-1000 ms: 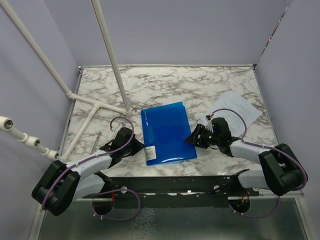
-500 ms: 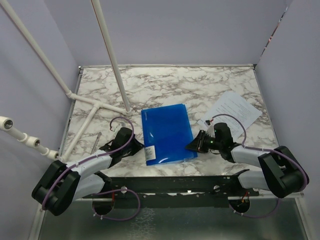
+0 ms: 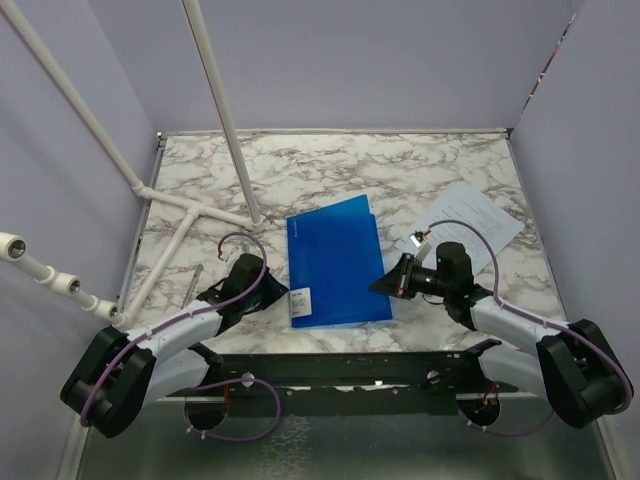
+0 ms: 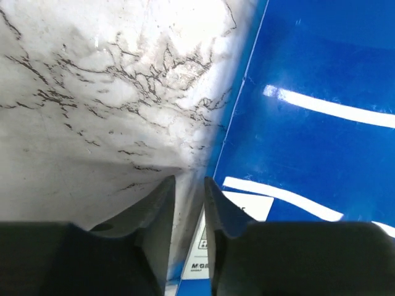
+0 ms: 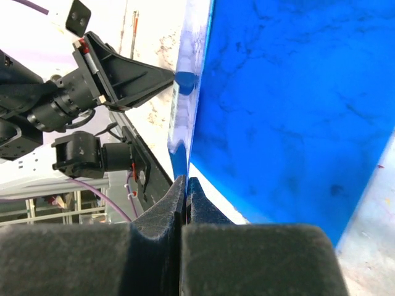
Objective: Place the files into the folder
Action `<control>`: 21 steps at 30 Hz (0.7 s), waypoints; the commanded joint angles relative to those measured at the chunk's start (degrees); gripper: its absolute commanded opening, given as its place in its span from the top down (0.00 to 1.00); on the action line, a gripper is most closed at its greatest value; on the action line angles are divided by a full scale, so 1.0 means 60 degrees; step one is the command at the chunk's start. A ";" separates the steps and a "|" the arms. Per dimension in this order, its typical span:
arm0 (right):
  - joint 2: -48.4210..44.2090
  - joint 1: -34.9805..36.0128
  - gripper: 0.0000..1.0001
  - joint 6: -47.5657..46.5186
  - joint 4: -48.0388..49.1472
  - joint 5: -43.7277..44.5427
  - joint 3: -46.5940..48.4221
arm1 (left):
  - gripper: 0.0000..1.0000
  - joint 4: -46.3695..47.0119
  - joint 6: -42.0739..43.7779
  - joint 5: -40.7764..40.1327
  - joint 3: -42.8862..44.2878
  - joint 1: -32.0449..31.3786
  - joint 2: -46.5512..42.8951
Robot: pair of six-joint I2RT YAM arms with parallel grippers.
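Lilac walls enclose the marble table [image 3: 400, 170]. The folder [image 3: 335, 255] lies at its centre, with the files [image 3: 470, 222] well apart to the right. The right gripper [image 5: 186, 182] is clamped on the cover's thin edge, which appears raised. The glossy plastic is probably slick and bendy, so that edge suits a pinch. The left gripper [image 4: 188, 185] sits at the labelled corner, jaws narrowly parted; whether it grips anything cannot be told.

In the top view a corner of the files [image 3: 475, 212] is covered by the right arm [image 3: 450, 275], and their print is too small to be read. In the left wrist view the folder [image 4: 321, 123] is cut off by the right edge. Its white label [image 4: 245, 206] is half hidden behind the left gripper [image 4: 188, 200], whose grip cannot be judged.
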 commanded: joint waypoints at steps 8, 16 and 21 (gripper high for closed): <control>-0.1024 0.0076 1.00 -0.2056 -0.3765 0.0240 0.1902 | 0.41 -0.4062 0.2101 -0.0743 0.2297 0.0019 -0.0839; -0.1504 0.0682 1.00 -0.2959 -0.6146 0.1187 0.3505 | 0.19 -0.4864 0.3752 0.0458 0.5066 0.0054 -0.0272; -0.1402 0.1368 1.00 -0.3119 -0.7058 0.2026 0.4438 | 0.03 -0.5480 0.4796 0.1576 0.6859 0.0157 0.0470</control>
